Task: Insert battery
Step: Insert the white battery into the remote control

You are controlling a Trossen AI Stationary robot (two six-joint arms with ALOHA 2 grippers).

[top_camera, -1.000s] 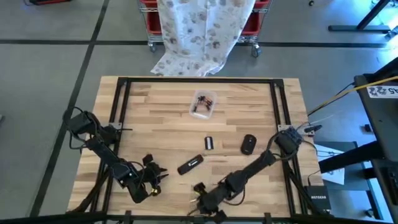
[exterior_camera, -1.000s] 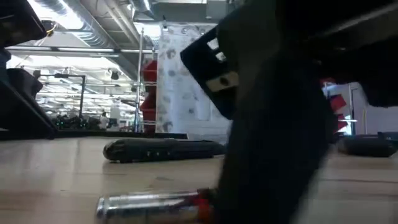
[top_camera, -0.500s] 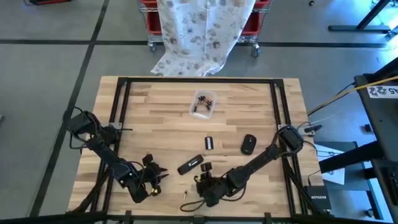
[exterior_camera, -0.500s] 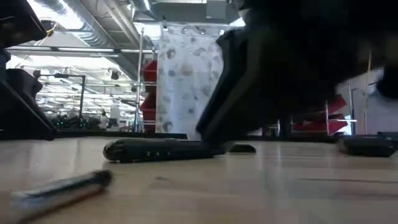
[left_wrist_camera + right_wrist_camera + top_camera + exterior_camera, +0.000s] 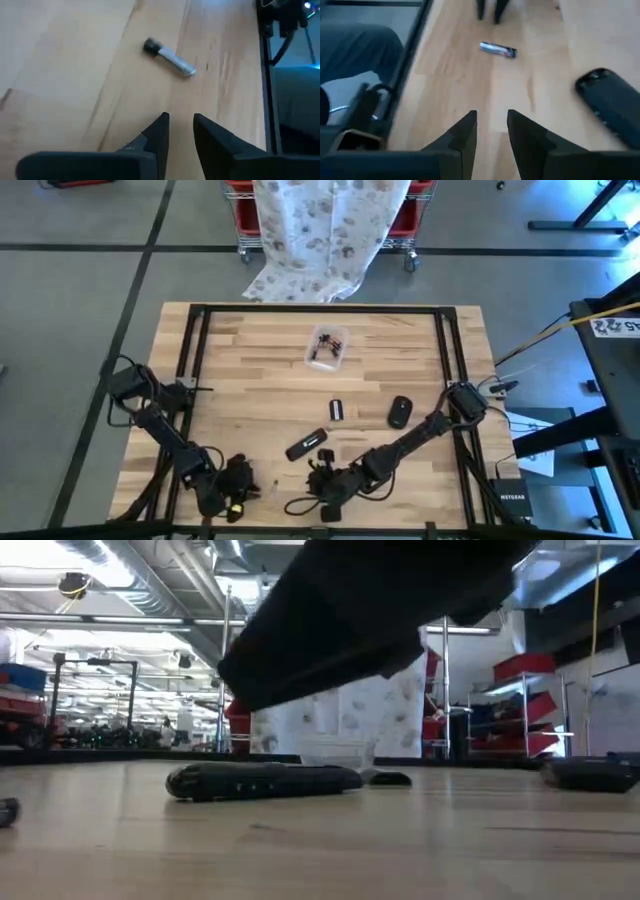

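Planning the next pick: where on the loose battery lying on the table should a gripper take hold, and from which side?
Grip the battery around the middle of its barrel, coming straight down from above with the fingers across its length. It lies flat and alone on the wooden table, so both long sides look free. The left gripper, slightly open and empty, faces it most directly.
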